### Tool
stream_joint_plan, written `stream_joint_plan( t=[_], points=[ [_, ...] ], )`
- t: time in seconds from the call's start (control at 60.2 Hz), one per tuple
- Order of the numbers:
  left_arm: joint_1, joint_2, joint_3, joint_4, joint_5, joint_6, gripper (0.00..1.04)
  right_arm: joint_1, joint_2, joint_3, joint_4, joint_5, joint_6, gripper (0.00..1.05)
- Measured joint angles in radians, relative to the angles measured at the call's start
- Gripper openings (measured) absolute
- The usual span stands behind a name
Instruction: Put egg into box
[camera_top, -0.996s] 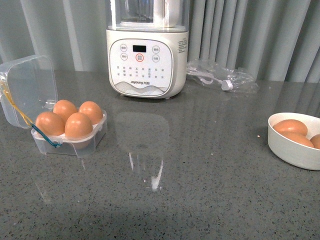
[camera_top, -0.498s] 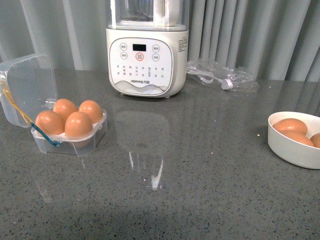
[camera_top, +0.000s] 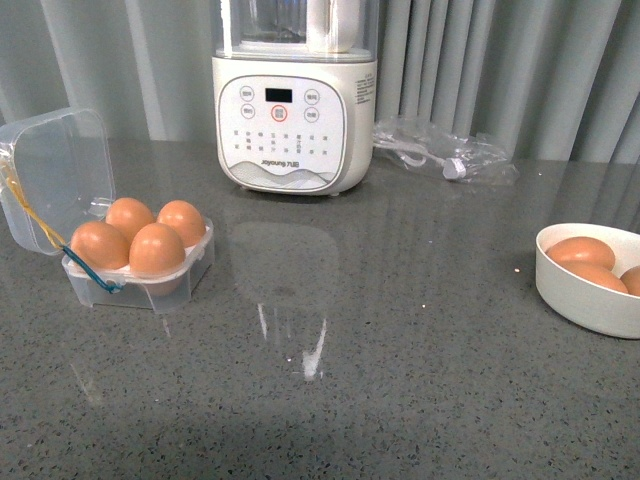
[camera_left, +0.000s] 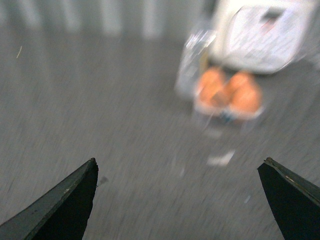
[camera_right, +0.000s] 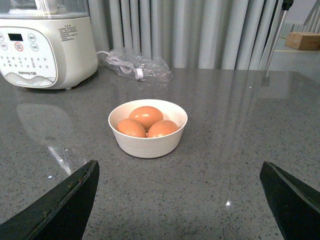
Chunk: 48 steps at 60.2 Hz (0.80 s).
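The clear box stands at the left of the grey counter with its lid open; several brown eggs fill its cells. It shows blurred in the left wrist view. A white bowl at the right holds three brown eggs. My left gripper is open and empty above bare counter, well short of the box. My right gripper is open and empty, short of the bowl. Neither arm shows in the front view.
A white kitchen appliance stands at the back centre, with a clear plastic bag holding a cord to its right. Grey curtains hang behind the counter. A stand and a cardboard box show beyond the counter's far right.
Nothing on the counter has moved in the front view over the last second. The left wrist view is motion-blurred.
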Motion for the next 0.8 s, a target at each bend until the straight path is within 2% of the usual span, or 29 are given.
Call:
stream_joint_plan(
  t=[0.083, 0.183, 0.332, 0.481, 0.614, 0.714, 0.797],
  points=[
    [-0.076, 0.151, 0.082, -0.212, -0.174, -0.15, 0.98, 0.0, 0.0, 0.0, 0.0, 0.0, 0.0, 0.97],
    [-0.107, 0.185, 0.095, -0.212, -0.179, -0.243, 0.98, 0.0, 0.0, 0.0, 0.0, 0.0, 0.0, 0.97],
    [-0.114, 0.237, 0.126, -0.122, -0.162, -0.268, 0.98, 0.0, 0.0, 0.0, 0.0, 0.0, 0.0, 0.97],
    [-0.035, 0.398, 0.15, 0.072, -0.032, -0.257, 0.98, 0.0, 0.0, 0.0, 0.0, 0.0, 0.0, 0.97],
    [0.109, 0.617, 0.211, 0.299, 0.15, -0.261, 0.98, 0.0, 0.0, 0.0, 0.0, 0.0, 0.0, 0.97],
    [0.202, 0.807, 0.285, 0.444, 0.202, -0.232, 0.98, 0.0, 0.0, 0.0, 0.0, 0.0, 0.0, 0.97],
    [0.252, 0.943, 0.352, 0.506, 0.226, -0.204, 0.98, 0.0, 0.0, 0.0, 0.0, 0.0, 0.0, 0.97]
  ],
)
